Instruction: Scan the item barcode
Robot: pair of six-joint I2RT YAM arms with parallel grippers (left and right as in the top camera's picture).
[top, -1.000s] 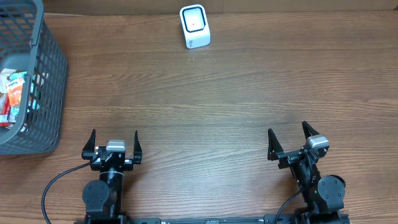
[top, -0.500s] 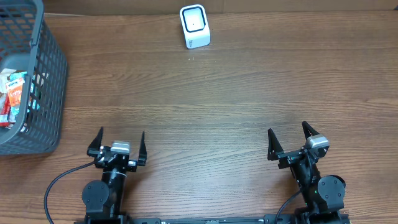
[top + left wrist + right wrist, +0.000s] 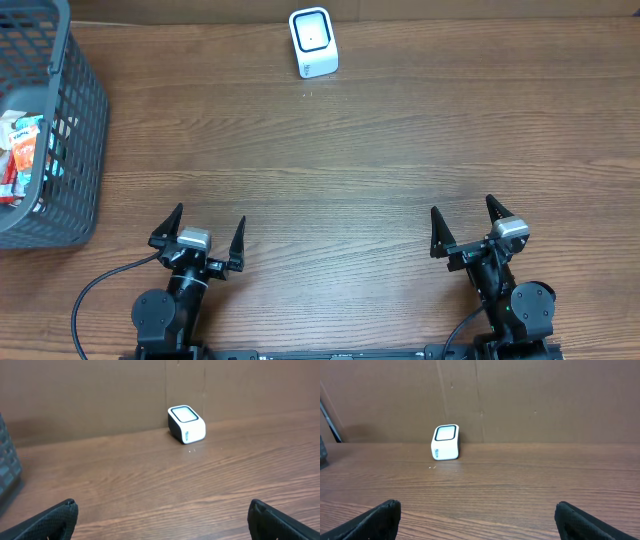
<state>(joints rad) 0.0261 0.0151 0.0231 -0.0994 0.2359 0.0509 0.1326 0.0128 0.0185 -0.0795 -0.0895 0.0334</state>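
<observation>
Though overhead only, packets [image 3: 22, 150], perhaps snacks.

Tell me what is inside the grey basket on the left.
Inside the grey basket, several colourful packets show, red, white and teal. How many, and what lies beneath them, is hidden by the mesh wall and the picture edge.

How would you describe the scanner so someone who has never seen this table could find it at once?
Look to the far edge of the wooden table, by the brown wall, slightly left of centre. The scanner stands alone there. It is a small white box with a dark-rimmed window on top, unlike the big grey basket at the left edge.
</observation>
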